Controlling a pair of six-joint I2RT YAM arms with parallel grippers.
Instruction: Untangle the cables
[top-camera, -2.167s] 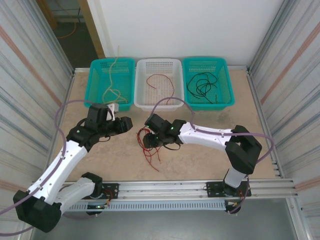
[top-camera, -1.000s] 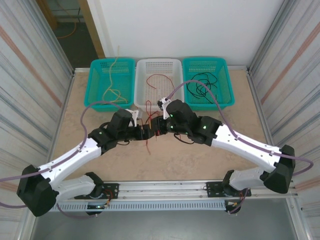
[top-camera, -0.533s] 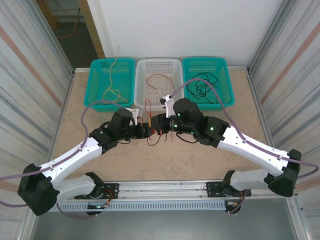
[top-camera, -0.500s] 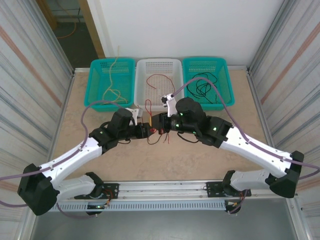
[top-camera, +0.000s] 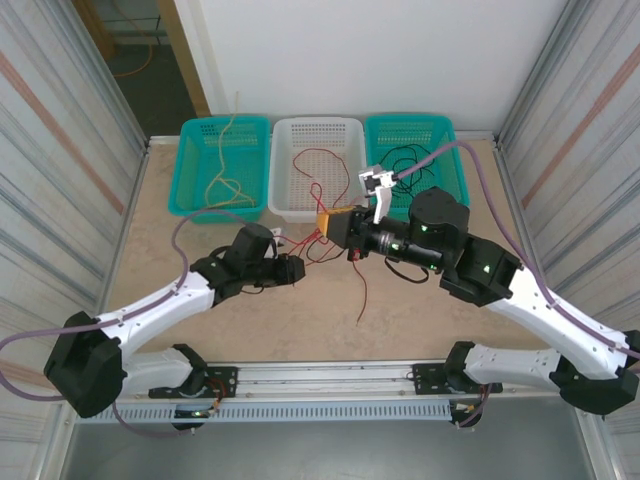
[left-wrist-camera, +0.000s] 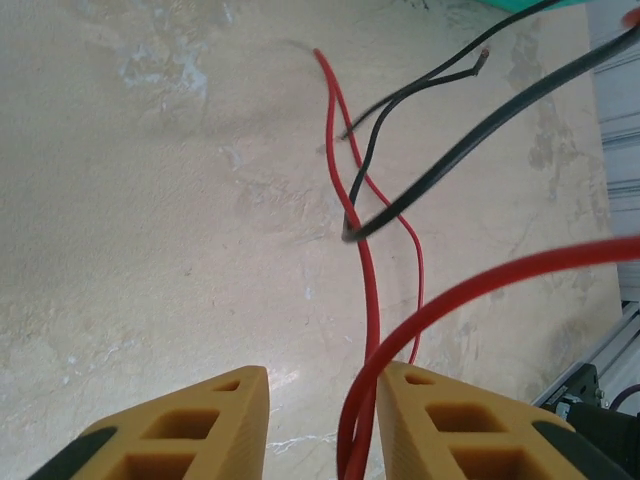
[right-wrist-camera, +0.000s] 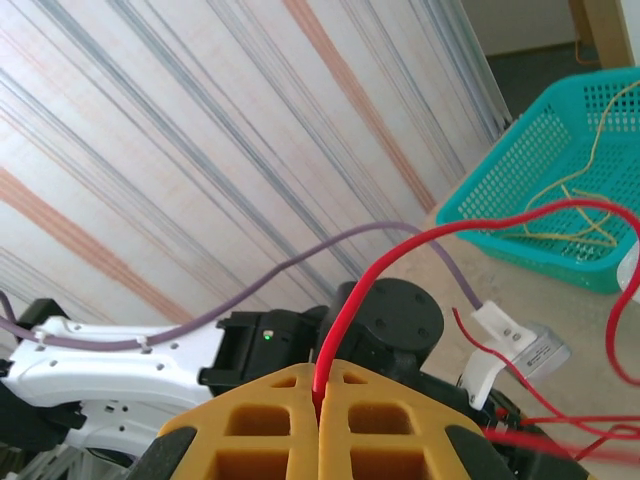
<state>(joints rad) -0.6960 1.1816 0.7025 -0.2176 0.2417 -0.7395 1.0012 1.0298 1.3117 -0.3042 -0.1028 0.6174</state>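
Two grippers work one bundle of cables over the table (top-camera: 300, 330). Item, right gripper (right-wrist-camera: 321, 382): fingers pressed together, pinching a red cable (right-wrist-camera: 323, 360) at their very tips. The cable leaves the pinch straight ahead of the fingers, then bends off to their right. From above, loose red ends trail from this gripper (top-camera: 333, 224) toward the table. Item, left gripper (left-wrist-camera: 320, 378): fingers spread, nothing clamped. A red strand (left-wrist-camera: 500, 275) lies in the gap, close against the inner face of the right-hand finger (left-wrist-camera: 450, 420), and runs ahead and away to the right, out of focus. Whether it is the same cable that the right gripper pinches cannot be told for certain. Item, black cables (left-wrist-camera: 450, 167): these cross ahead of the left fingers, slanting up to the right, over thinner red strands lying on the table. Judgement: the left gripper is the nearer to the strand to be taken, since it straddles it. That strand's long axis runs nearly along the fingers rather than across them, and it sits off-centre, so closing should catch it at the right side of the gap. Drawing away from the right gripper would likely drag the black cables along where they cross.
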